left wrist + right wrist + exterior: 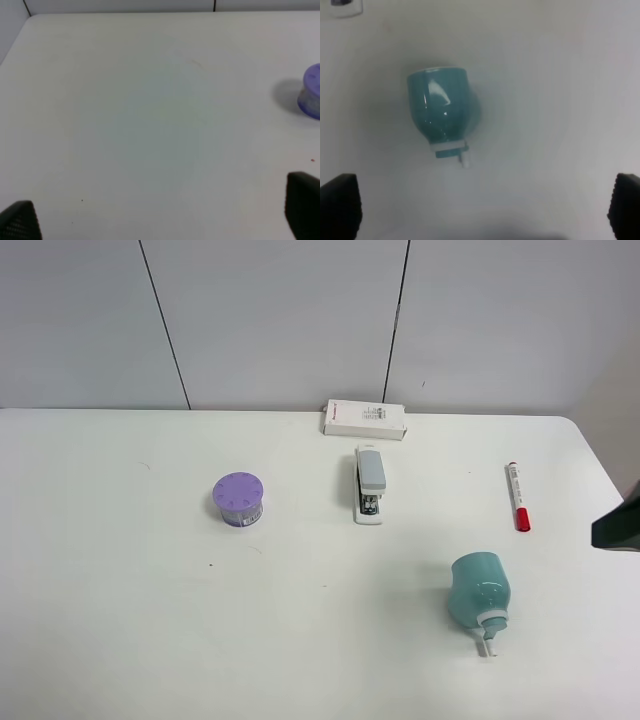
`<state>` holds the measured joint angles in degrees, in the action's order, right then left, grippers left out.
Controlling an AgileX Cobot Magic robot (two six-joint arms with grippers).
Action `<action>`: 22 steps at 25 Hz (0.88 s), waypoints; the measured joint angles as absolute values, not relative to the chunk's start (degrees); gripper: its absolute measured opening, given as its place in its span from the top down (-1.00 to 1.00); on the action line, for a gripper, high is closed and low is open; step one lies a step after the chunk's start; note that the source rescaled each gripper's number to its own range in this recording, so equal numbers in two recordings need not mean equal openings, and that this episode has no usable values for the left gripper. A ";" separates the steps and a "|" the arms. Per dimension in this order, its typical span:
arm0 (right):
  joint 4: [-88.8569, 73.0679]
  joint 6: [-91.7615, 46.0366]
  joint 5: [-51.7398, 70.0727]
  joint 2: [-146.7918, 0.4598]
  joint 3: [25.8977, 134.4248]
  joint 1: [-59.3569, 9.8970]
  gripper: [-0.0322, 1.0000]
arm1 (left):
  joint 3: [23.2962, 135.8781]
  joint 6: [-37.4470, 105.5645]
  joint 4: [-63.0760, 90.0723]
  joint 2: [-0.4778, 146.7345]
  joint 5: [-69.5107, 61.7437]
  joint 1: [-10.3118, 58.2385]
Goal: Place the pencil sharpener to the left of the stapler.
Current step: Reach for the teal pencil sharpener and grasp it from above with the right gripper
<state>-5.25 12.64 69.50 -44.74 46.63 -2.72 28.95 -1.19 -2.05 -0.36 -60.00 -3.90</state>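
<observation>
I see the glossy teal, bottle-shaped pencil sharpener (pixel 480 590) lying on its side at the lower right of the high view, well apart from the slim grey-and-white stapler (pixel 369 483) at upper centre. My right gripper (pixel 482 207) hangs to the right of the sharpener, spread wide and empty. My left gripper (pixel 161 214) is spread too.

Pencil sharpener (pixel 480 590): glossy teal body, white collar, white-and-teal crank.
Stapler (pixel 369 485): grey top, white base, bare metal at the near end.
Cylinder (pixel 239 499): purple, small holes dotted over the top.
Box (pixel 365 419): white, red and dark print.
Marker (pixel 517 496): white barrel, red cap.
Surface (pixel 120 620): plain white.
Wall (pixel 280 320): pale grey panels, dark seams.
Left claw (pixel 161 212): black.
Right claw (pixel 482 205): black.
</observation>
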 joint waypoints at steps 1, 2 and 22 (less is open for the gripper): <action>-5.86 12.64 69.50 -47.01 46.70 -2.72 -0.99 | 28.95 -1.19 -2.05 -0.36 -60.00 -3.90; -6.33 12.69 69.50 -49.22 46.70 -2.72 -0.99 | 28.95 -1.19 -2.05 -0.36 -60.00 -3.90; -5.31 12.69 63.11 -71.95 46.70 -11.85 -0.99 | 28.95 -1.19 -2.05 -0.36 -60.00 -3.90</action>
<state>-5.31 12.69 63.11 -71.95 46.70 -11.85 28.95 -1.19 -2.05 -0.36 -60.00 -3.90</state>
